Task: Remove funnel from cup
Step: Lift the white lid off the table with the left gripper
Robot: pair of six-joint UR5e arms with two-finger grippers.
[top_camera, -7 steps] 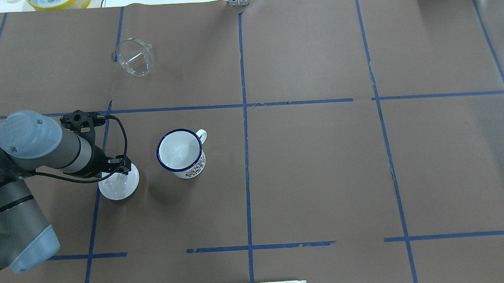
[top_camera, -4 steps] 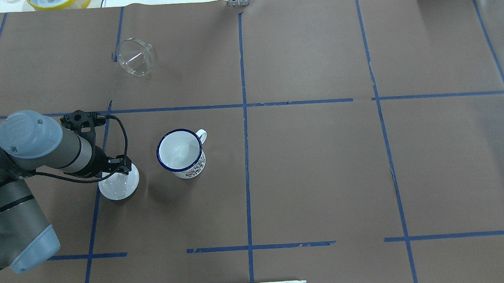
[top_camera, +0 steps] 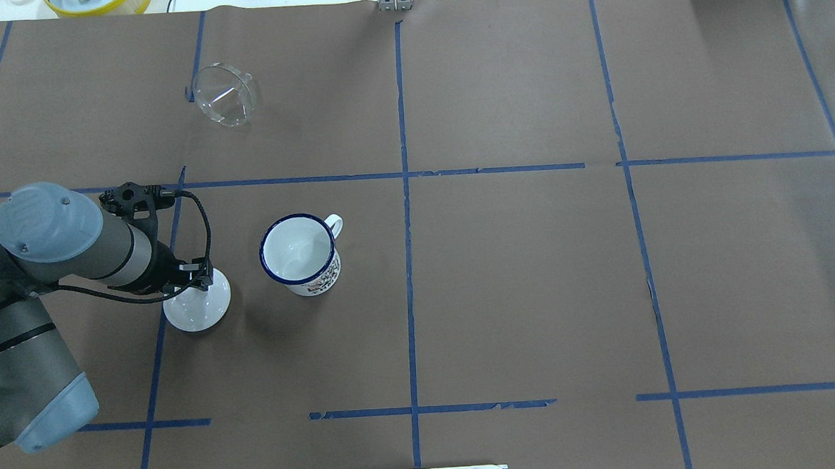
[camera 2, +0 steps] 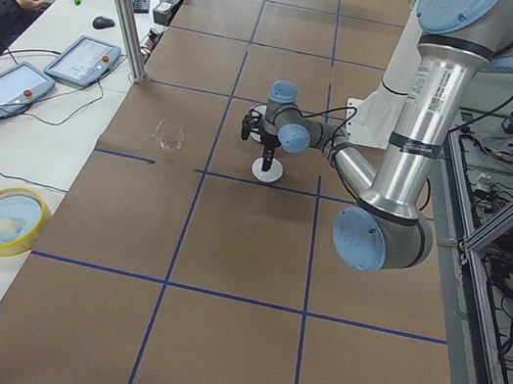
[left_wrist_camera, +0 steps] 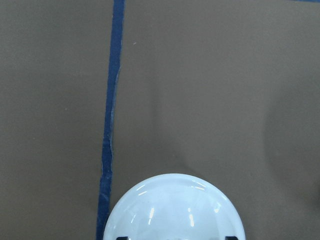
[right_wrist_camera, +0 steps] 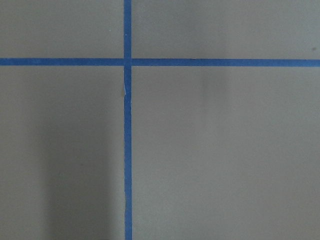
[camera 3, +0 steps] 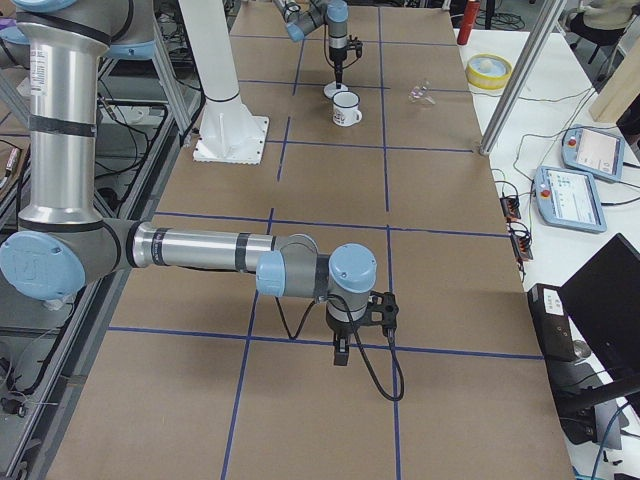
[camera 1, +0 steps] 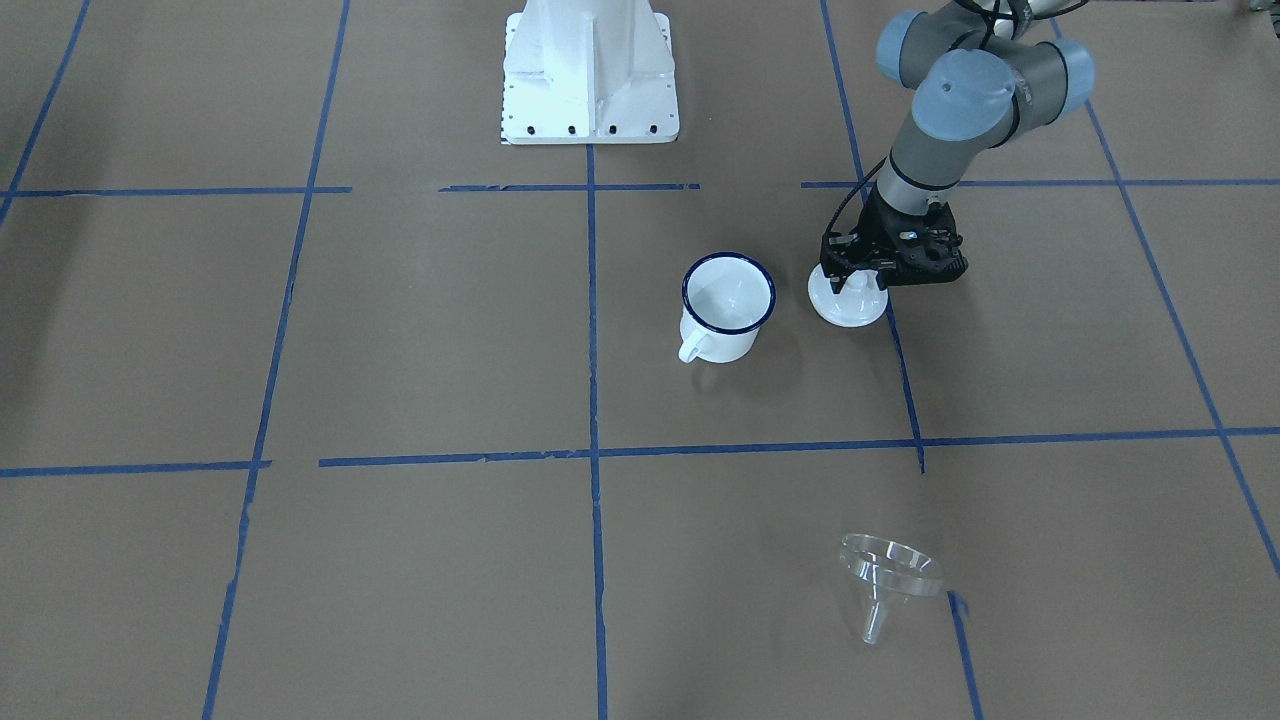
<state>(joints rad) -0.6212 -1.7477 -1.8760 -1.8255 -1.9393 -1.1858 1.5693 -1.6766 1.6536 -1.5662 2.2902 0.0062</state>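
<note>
The clear funnel [top_camera: 223, 94] lies on its side on the brown paper at the far left, well apart from the cup; it also shows in the front view [camera 1: 890, 575]. The white cup [top_camera: 300, 253] with a dark blue rim stands upright and empty [camera 1: 725, 305]. My left gripper [camera 1: 862, 275] hangs over a white round lid [top_camera: 196, 312] just left of the cup. In the left wrist view its fingertips [left_wrist_camera: 121, 238] stand wide apart over the lid [left_wrist_camera: 172, 210], so it is open. My right gripper [camera 3: 340, 355] shows only in the exterior right view; I cannot tell its state.
The robot's white base [camera 1: 588, 70] stands at the near edge. A yellow bowl [top_camera: 96, 1] sits beyond the far edge. Blue tape lines [top_camera: 404, 192] divide the brown paper. The right wrist view shows only paper and tape.
My left wrist has stayed still over the lid. The funnel, cup and lid have not moved.
</note>
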